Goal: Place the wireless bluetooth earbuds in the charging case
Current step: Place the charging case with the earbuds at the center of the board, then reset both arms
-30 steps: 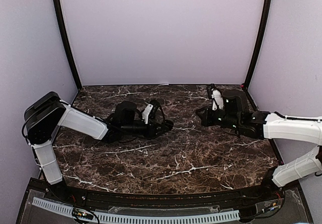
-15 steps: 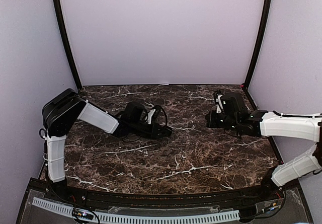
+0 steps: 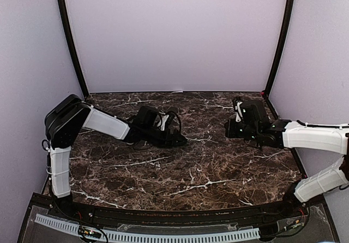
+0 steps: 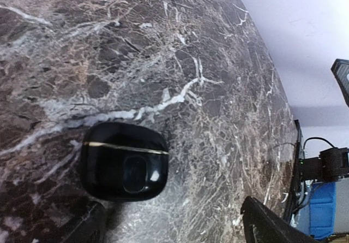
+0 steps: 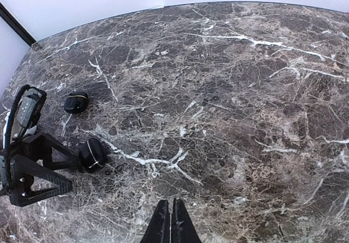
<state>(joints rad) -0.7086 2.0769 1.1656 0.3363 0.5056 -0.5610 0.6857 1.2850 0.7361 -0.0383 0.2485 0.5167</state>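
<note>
No legible text, labels or numbers anywhere.

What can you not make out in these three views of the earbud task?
- Earbuds: none visible in any view; the closed glossy black pebble-shaped case hides its contents.
- Left fingers, left wrist view: cut off by the bottom edge.
- Both cases, top view: lost behind the left arm against the dark marble tabletop.
- Second small black case, right wrist view: too small to tell open or shut.
</note>
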